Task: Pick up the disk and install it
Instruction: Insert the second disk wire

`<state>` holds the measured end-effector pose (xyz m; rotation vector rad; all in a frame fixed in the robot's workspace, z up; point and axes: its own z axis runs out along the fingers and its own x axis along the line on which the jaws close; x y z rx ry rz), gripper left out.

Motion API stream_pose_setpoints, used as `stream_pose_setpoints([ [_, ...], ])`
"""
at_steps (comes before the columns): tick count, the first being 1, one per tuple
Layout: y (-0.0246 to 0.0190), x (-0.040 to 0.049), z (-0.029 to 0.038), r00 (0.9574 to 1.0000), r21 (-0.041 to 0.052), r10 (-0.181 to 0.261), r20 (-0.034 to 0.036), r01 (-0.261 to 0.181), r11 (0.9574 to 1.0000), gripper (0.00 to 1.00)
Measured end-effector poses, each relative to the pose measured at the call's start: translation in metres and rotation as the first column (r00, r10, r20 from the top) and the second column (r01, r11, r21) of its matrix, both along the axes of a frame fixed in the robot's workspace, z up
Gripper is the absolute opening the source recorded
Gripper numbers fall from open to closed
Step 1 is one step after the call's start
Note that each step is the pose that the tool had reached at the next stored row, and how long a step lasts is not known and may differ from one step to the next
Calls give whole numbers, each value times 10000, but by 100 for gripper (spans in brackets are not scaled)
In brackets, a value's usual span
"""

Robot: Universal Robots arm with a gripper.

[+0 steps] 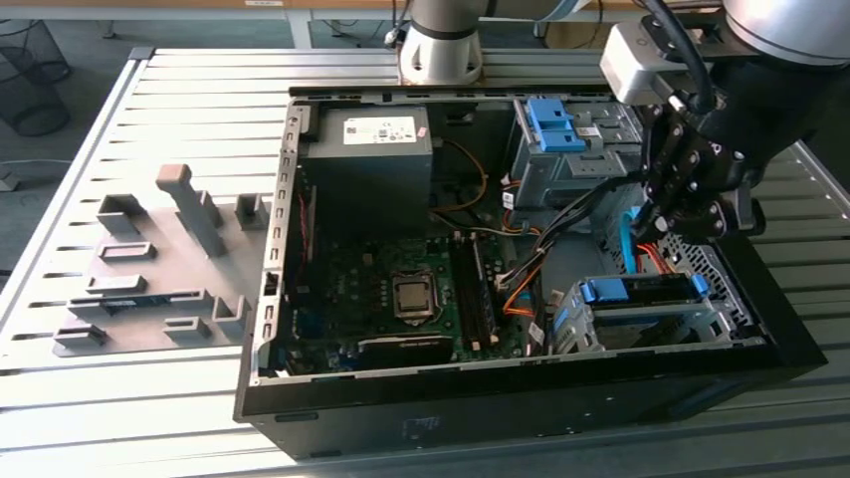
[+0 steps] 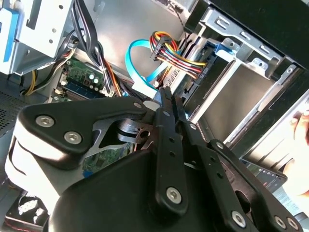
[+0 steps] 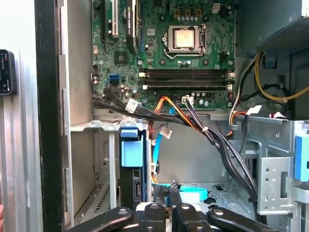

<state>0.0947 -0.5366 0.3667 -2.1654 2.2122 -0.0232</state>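
On the slatted metal counter (image 1: 159,418), your open computer case (image 1: 531,398) lies on its side, holding the motherboard (image 1: 398,289), a grey power supply box (image 1: 369,159) and bundles of cables (image 1: 531,269). Toward the exterior view's right, a metal drive cage (image 1: 584,324) near the case's front corner carries the disk (image 1: 642,291), its blue handle showing at the cage mouth. A second cage farther back holds a bare blue bracket (image 1: 554,124). In the first wrist view the disk (image 3: 131,159) stands on edge inside its bay, blue handle facing the camera and long axis running deeper into the cage. Your pincer (image 1: 691,214) hangs over the case's right side, just above the disk's cage, and in the first wrist view the pincer (image 3: 167,186) has its fingertips drawn together on a light-blue data cable (image 3: 186,193).
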Motion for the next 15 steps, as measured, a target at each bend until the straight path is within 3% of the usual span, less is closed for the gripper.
stream_pose_setpoints([
  [4, 0, 26, -12, 10000, -5, -53, -19, 53, 10000, 15],
  [7, -3, 30, -18, 9999, -93, -100, -20, 99, 9999, 15],
  [11, -3, 31, -20, 9999, -549, -165, -14, 164, 9984, 15],
  [15, -3, 33, -25, 9997, -1085, -253, -2, 252, 9938, 15],
])
